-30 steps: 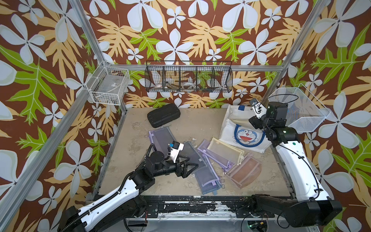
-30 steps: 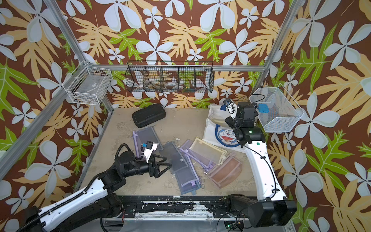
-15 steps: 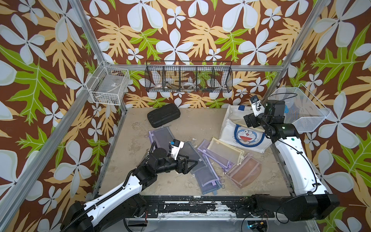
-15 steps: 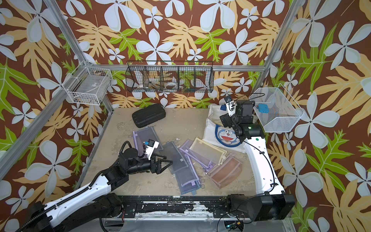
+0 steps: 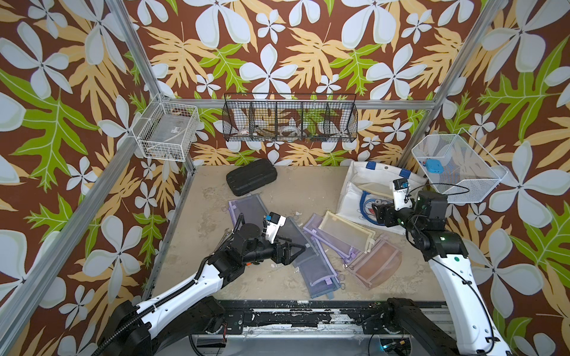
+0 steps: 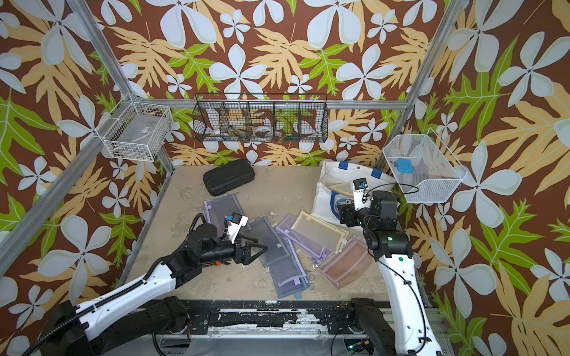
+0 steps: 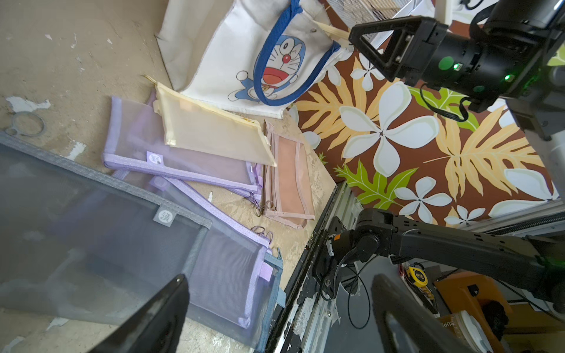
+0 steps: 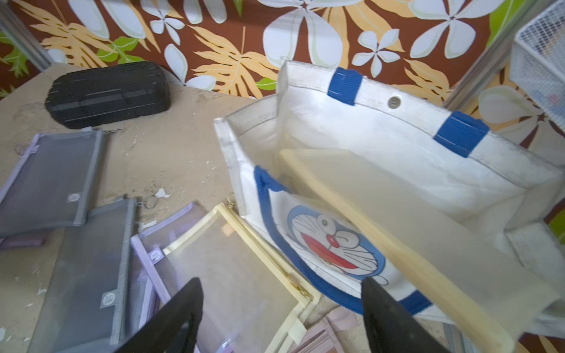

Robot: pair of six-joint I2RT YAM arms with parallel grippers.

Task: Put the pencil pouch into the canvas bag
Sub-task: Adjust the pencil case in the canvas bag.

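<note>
Right wrist view: the canvas bag (image 8: pixel 382 131) stands open-mouthed on the table (image 8: pixel 171 159). Your pencil pouch (image 8: pixel 406 214), yellow mesh, lies tilted across the bag's mouth, with one end down inside and the rest leaning out over the front rim. It's blurred. The right gripper (image 8: pixel 281 284) hangs just in front of the bag's cat-face side, jaws spread wide with nothing between them. The pouch runs past one finger (image 8: pixel 385 318); can't tell if they touch. In both top views the pouch shows as a pale strip in the bag's opening.

Your left gripper (image 5: pixel 297 250) is well apart from the bag, low over a grey mesh pouch (image 7: pixel 91 232). Its jaws are wide apart too, and empty.

A second yellow pouch (image 8: pixel 235 269) lies flat right against the bag's printed side, on top of a purple pouch (image 7: pixel 134 143). A pink pouch (image 5: pixel 374 262) sits near the bag's front. The black hard case (image 8: pixel 107 91) is well apart from the bag.
</note>
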